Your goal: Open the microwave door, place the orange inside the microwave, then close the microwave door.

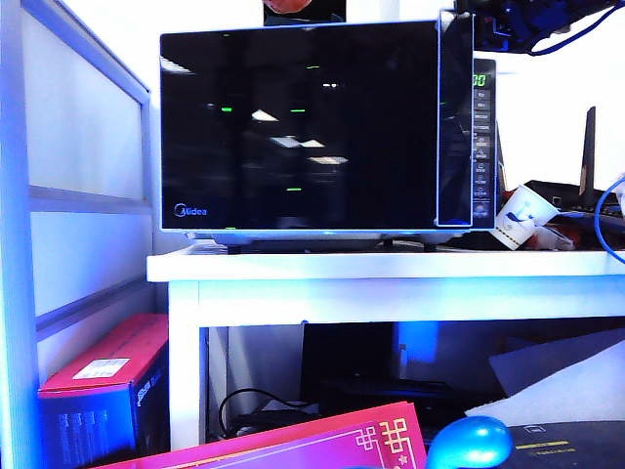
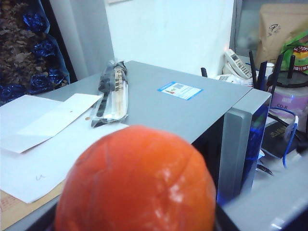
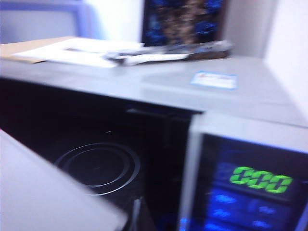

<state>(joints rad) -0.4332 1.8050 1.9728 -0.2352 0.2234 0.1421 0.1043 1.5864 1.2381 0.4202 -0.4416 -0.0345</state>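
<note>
**Orange held over a microwave with its door ajar**

We see the microwave filling most of the white table, its front close to the table's front edge. The microwave door, glossy black, stands ajar. Its free right edge has swung out in front of the button panel. From the right wrist view we look past the door's pale inner face into the dark cavity, where the glass turntable lies, beside the green display.

A red cardboard box sits on the floor below the table's left end. A glossy blue rounded object lies at the bottom of the exterior view. A paper cup leans at the microwave's right side, on the table's right part.

The orange is gripped by the left gripper above the microwave's grey top, over its front edge and left of the middle. Loose papers, a wrapped dark packet and a blue sticker lie on that top.

The right gripper hangs by the door's upper right corner. Its jaws are closed and we see nothing held in them.
</note>
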